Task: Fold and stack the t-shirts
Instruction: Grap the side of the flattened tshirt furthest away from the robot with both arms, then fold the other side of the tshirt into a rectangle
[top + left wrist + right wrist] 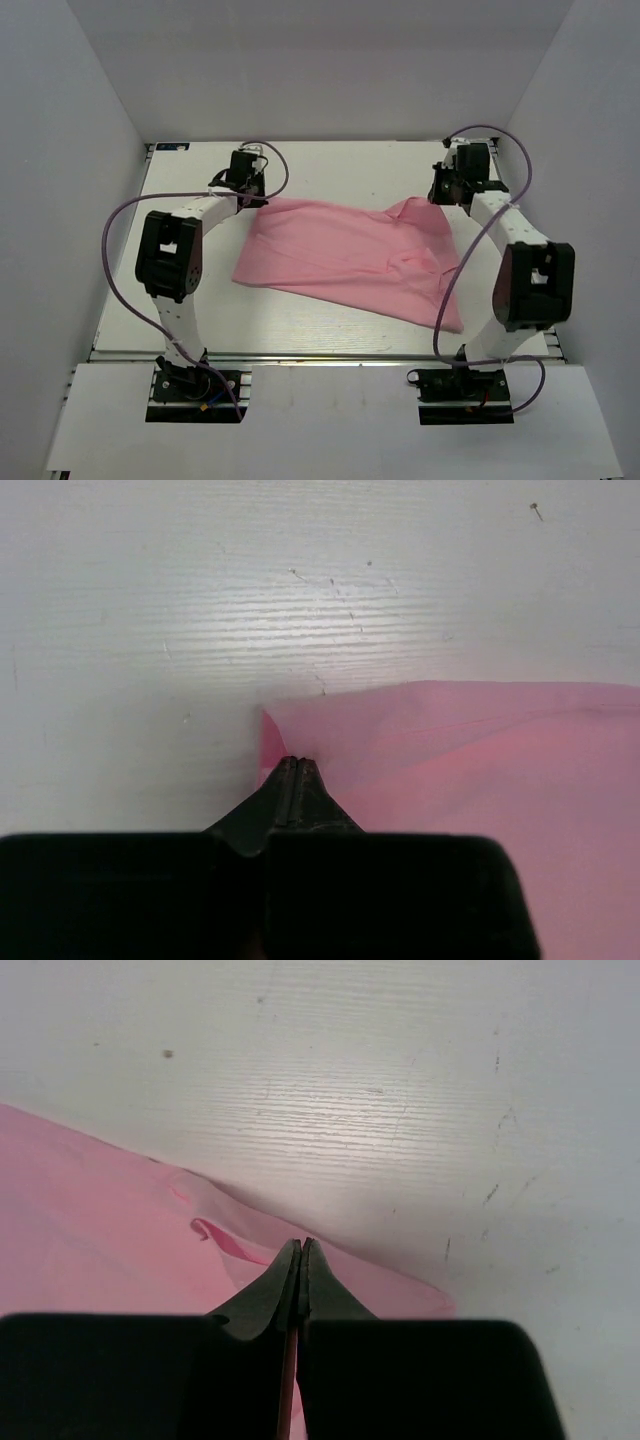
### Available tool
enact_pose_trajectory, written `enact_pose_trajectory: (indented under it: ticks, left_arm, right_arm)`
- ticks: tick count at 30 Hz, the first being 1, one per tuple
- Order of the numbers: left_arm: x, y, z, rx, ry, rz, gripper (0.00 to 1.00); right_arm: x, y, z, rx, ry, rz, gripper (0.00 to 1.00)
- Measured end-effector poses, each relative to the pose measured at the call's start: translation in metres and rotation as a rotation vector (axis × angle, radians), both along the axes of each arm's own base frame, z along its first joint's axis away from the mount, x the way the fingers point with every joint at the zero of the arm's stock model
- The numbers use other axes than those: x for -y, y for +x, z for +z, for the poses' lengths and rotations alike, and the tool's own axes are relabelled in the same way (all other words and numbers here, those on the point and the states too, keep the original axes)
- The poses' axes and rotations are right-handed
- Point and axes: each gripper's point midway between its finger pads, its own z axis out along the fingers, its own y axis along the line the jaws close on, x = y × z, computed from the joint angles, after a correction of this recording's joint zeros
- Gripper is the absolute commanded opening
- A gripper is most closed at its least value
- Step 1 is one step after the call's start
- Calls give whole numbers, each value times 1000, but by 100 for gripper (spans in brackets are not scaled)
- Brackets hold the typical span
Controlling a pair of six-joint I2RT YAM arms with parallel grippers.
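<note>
Pink t-shirt (350, 260) lies spread across the table (300, 335), left gripper (290, 765) and right gripper (302, 1245) each clenched on a far corner; I fear thin fabric slipping out if I lift unevenly.

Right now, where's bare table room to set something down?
Bare table along the near edge, between the t-shirt and the arm bases, and along the far edge. Crowded: the shirt's far corners, pinched by the left gripper and right gripper.

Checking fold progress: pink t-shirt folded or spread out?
Spread out: the t-shirt lies flat on the table, rumpled at its far right corner. Left gripper and right gripper pinch its far edge.
</note>
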Motion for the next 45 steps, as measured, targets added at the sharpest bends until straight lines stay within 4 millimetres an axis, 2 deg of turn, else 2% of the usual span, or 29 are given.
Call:
enact_pose_trajectory:
  ticks: [3,10,15,20,25,30,33,38,41,42,43,45]
  left_arm:
    - [-3,-12,7,7,-10,6,0]
    - [-11,-43,10,-4,-22,31,0]
    - [-21,-62,14,-7,-10,63,0]
    - [-28,-63,19,9,11,99,0]
    - [-34,-56,25,10,41,131,0]
    - [-32,-42,34,35,39,137,0]
    - [-33,-43,31,28,40,144,0]
    - [-36,-47,26,13,47,161,0]
    - [-39,-51,21,-4,56,175,0]
    - [-40,-53,20,-12,61,180,7]
    - [-41,-55,18,-20,67,186,17]
    - [-45,-60,15,-39,78,202,32]
  right_arm:
    - [-1,-23,26,68,10,8,0]
    - [3,-89,17,39,10,4,0]
    - [4,-119,27,60,10,10,0]
    - [9,-139,34,57,-20,11,0]
    - [11,-162,28,30,-27,10,0]
    - [5,-183,9,-16,-3,33,0]
    - [1,-195,-7,-73,12,44,0]
    - [-8,-206,-15,-102,66,34,0]
    - [-12,-217,-25,-137,107,12,4]
    - [-13,-222,-30,-161,116,-2,5]
    - [-13,-229,-36,-193,124,-19,23]
    - [-12,-241,-46,-243,134,-54,45]
